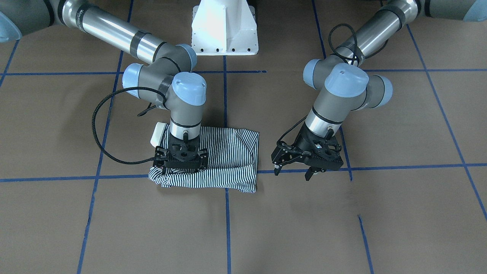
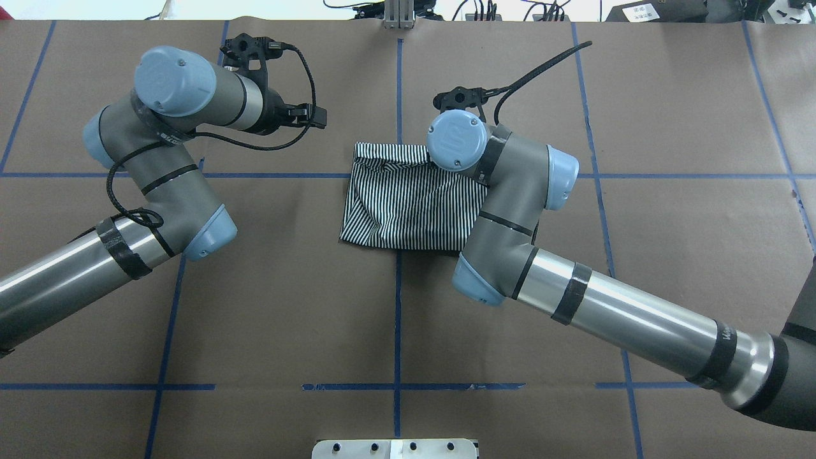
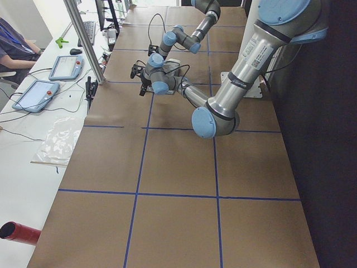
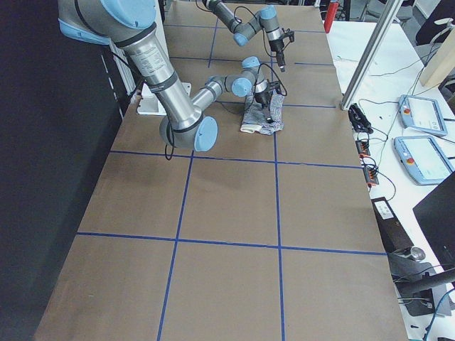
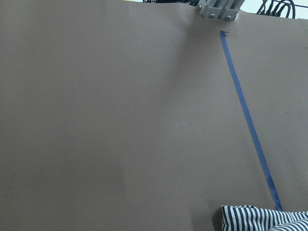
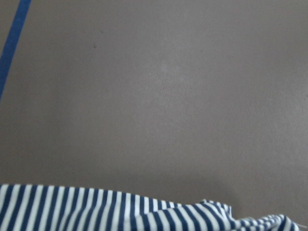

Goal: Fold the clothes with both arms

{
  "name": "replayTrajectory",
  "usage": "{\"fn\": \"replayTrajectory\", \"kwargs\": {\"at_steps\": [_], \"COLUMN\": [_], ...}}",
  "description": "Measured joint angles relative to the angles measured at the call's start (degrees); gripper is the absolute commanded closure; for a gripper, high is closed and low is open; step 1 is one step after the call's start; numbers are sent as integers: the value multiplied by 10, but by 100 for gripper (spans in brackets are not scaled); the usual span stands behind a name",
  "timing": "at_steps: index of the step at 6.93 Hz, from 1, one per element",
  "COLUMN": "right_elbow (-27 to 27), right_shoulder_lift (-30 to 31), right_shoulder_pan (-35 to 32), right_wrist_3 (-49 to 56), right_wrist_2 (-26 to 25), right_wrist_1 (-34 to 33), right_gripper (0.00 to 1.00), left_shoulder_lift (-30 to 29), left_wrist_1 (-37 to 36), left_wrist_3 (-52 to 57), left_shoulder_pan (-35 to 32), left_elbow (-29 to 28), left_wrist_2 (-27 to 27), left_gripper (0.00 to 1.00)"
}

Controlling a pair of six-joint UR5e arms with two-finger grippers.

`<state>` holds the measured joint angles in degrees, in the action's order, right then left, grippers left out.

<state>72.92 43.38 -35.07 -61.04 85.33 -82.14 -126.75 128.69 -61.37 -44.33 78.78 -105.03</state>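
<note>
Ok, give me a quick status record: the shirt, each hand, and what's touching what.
shirt: striped polo shirt, folded into a rough rectangle, lying on the table
right hand: down on the shirt near one end; open or shut unclear
left hand: open, empty, beside the shirt and apart from it
contact: right hand only
</note>
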Motion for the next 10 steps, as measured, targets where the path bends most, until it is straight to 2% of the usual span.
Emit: {"fn": "replayTrajectory", "kwargs": {"at_steps": [2,4,6,8,10], "right_elbow": [-36,-51,-31,-1,26], "right_shoulder_lift": [-17,-39,-43,-29,-9], "right_shoulder_pan": [-39,-81,-113,-120,-121], "right_wrist_3": [24,41,60,66,67], "right_wrist_2": [15,69,135,152,154], "right_wrist_1": [0,-1,-2,1,2], "right_gripper": [0,0,0,0,0], "left_shoulder_lift": [-1,-3,-23,-63,-109], "left_wrist_1": [0,-3,-30,-83,-98], "left_wrist_3": [-5,-18,-59,-100,-120], "left_shoulder_pan": [1,4,27,82,111], "left_elbow": [2,1,-3,-14,-63], "left_wrist_2": [0,0,7,56,88], "left_gripper": [0,0,0,0,0]}}
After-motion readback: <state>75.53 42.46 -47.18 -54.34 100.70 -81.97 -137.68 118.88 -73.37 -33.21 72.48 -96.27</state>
